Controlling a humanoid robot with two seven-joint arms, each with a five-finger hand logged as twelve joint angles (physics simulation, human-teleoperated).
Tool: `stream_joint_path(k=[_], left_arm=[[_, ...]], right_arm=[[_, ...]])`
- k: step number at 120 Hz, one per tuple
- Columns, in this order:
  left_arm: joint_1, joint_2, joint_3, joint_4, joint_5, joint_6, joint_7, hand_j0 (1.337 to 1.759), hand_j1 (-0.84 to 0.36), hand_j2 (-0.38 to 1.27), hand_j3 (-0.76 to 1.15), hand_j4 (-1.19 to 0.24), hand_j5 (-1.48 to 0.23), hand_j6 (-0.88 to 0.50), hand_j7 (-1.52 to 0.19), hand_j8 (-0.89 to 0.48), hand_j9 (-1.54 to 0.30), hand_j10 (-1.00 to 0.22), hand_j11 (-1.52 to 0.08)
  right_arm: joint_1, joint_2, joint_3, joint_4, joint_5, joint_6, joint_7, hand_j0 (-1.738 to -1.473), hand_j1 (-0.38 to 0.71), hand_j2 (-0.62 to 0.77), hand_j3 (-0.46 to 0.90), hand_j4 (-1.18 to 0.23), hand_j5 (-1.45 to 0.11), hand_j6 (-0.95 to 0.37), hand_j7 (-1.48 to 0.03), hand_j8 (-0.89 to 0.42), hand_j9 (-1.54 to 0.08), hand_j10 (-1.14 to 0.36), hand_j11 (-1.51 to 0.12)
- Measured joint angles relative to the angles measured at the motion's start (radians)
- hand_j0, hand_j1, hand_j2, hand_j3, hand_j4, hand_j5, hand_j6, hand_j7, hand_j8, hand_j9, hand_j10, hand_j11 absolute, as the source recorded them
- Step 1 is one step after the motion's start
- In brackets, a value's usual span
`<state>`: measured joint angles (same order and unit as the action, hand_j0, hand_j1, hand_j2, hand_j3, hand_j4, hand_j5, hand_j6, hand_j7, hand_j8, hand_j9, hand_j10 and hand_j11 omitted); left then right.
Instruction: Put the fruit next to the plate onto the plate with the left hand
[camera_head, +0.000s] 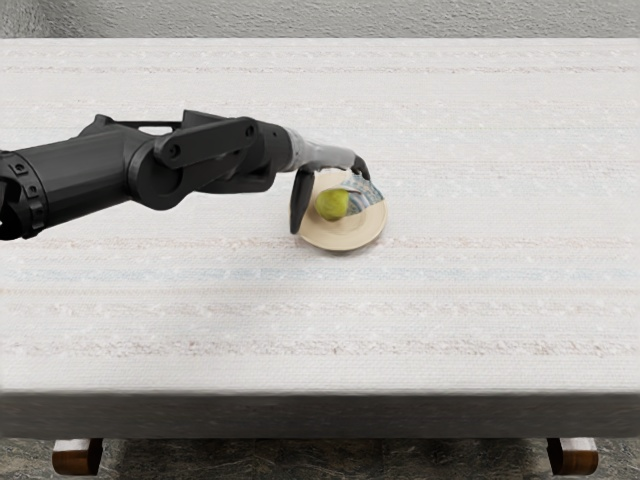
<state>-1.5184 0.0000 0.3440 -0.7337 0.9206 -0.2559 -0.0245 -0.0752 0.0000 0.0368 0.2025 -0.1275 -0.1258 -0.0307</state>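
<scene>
The plate (347, 233) is lying flat near the middle of the worktop (450, 320), and the fruit (333, 204) is showing inside its outline, close to the centre. I cannot tell whether the fruit is resting on the plate or hanging just above it. Nothing else is sitting in the plate, though a small bluish-white patch is showing at its far right rim, too blurred to identify.

The left arm (150, 165) is reaching in from the left edge, and the left hand (328, 172) is arching over the fruit from behind and from the left. Whether the hand is gripping the fruit or only cupping around it, I cannot tell.

The plate is looking round, shallow and matte tan. The fruit is looking round, smooth and yellow-green. The arm is showing as bulky black casing, turning grey at the wrist. The worktop is appearing pale and grainy, with faint stripes running across it and a dark front edge; 2 brown wooden feet (78, 455) are showing beneath that edge.
</scene>
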Motion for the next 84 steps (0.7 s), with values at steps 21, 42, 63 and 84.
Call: stream_joint_path(k=[21, 42, 63, 84], left_arm=[[0.000, 0.000, -0.024, 0.002, -0.100, -0.051, 0.001, 1.658, 0.29, 0.03, 0.00, -0.07, -0.10, -0.05, -0.09, -0.05, -0.09, -0.07, -0.09], [0.035, 0.195, -0.092, -0.013, -0.350, -0.243, 0.008, 1.658, 0.32, 0.01, 0.00, -0.03, -0.04, -0.02, -0.04, -0.02, -0.04, -0.03, -0.04], [0.097, 0.522, -0.159, -0.155, -0.482, -0.334, 0.010, 1.658, 0.34, 0.01, 0.00, -0.01, -0.02, -0.01, -0.02, -0.01, -0.02, -0.01, -0.02], [0.182, 0.697, -0.243, -0.220, -0.520, -0.351, 0.011, 1.658, 0.35, 0.00, 0.00, -0.01, -0.01, -0.01, -0.01, -0.01, -0.01, -0.01, -0.01]], right_arm=[[0.000, 0.000, 0.000, 0.000, 0.000, 0.000, 0.000, -1.658, -0.31, -0.01, 0.00, -0.03, -0.04, -0.03, -0.04, -0.03, -0.04, -0.03, -0.04], [0.000, 0.000, 0.000, 0.000, 0.000, 0.000, 0.000, -1.658, -0.31, -0.01, 0.00, -0.03, -0.04, -0.03, -0.04, -0.03, -0.04, -0.03, -0.04], [0.000, 0.000, 0.000, 0.000, 0.000, 0.000, 0.000, -1.658, -0.31, -0.01, 0.00, -0.03, -0.04, -0.03, -0.04, -0.03, -0.04, -0.03, -0.04], [0.000, 0.000, 0.000, 0.000, 0.000, 0.000, 0.000, -1.658, -0.31, -0.01, 0.00, -0.03, -0.04, -0.03, -0.04, -0.03, -0.04, -0.03, -0.04]])
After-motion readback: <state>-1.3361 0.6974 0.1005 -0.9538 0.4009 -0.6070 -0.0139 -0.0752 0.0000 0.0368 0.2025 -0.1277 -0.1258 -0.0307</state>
